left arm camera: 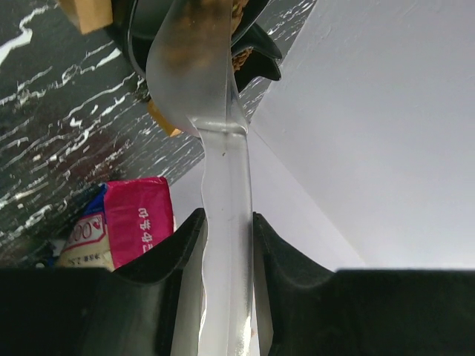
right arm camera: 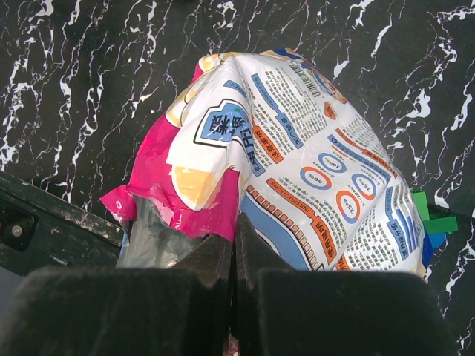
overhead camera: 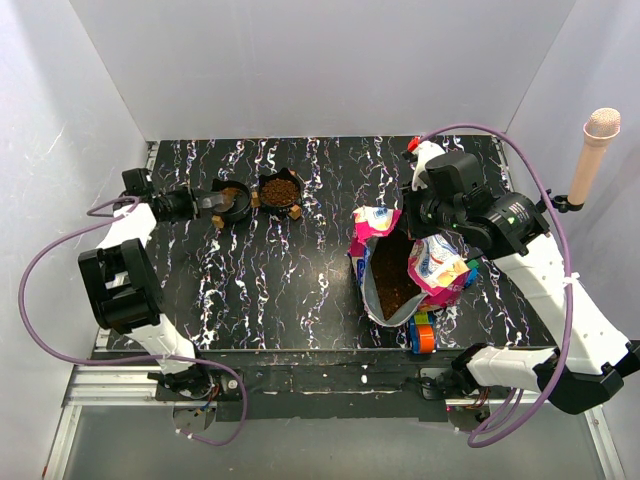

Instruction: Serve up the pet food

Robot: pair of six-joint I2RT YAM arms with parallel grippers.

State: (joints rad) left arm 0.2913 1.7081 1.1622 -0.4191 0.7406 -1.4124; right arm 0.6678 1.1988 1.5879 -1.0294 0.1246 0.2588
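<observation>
My left pincer (left arm camera: 226, 222) clamps the clear scoop (left arm camera: 223, 159) by its handle; I'd roll it slowly, lip over the left bowl (overhead camera: 233, 203). My right pincer (right arm camera: 234, 237) is closed, pinching the bag (right arm camera: 312, 163) at its rim. Only the overhead view shows kibble (overhead camera: 392, 278) lying in the open bag and filling the second bowl (overhead camera: 281, 190).

The left arm (overhead camera: 125, 280) rises from its base at 7 o'clock, folds, and reaches to 10 o'clock, where the left gripper (overhead camera: 212, 203) points toward 3 o'clock with its jaws pinched on a translucent scoop handle (left arm camera: 226, 185). The right arm (overhead camera: 560, 300) bends out at 4 o'clock and angles back toward 2 o'clock. There the right gripper (right arm camera: 234, 248) is clamped fully closed on the rim of the pet food bag (right arm camera: 312, 163).
</observation>
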